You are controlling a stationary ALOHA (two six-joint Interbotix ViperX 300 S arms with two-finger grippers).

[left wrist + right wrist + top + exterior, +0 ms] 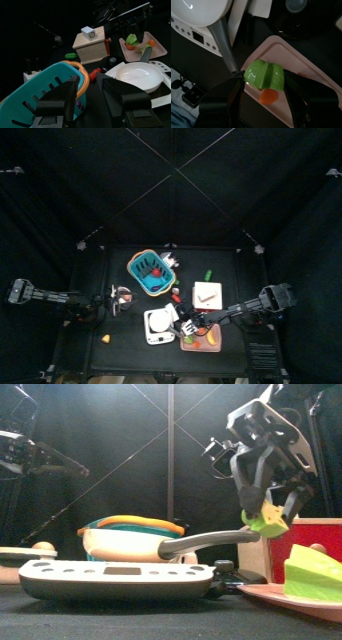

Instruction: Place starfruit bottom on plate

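Note:
My right gripper [269,506] is shut on a yellow-green starfruit piece [273,521] and holds it in the air above the pink plate [274,597] at the front right. The right wrist view shows the piece [266,75] between the jaws, over the plate [308,70], with a small orange piece [269,96] beside it. A second green starfruit wedge [314,574] lies on the plate. In the top view the right gripper [201,321] hangs over the plate [203,344]. My left gripper [90,102] is open and empty beside the teal basket [40,95].
A white scale [120,579] carries a white pan [137,77] whose grey handle [201,541] points toward the plate. The teal basket [154,271] stands at the back, with a wooden box [207,293] to its right. The red front of this box stands behind the plate.

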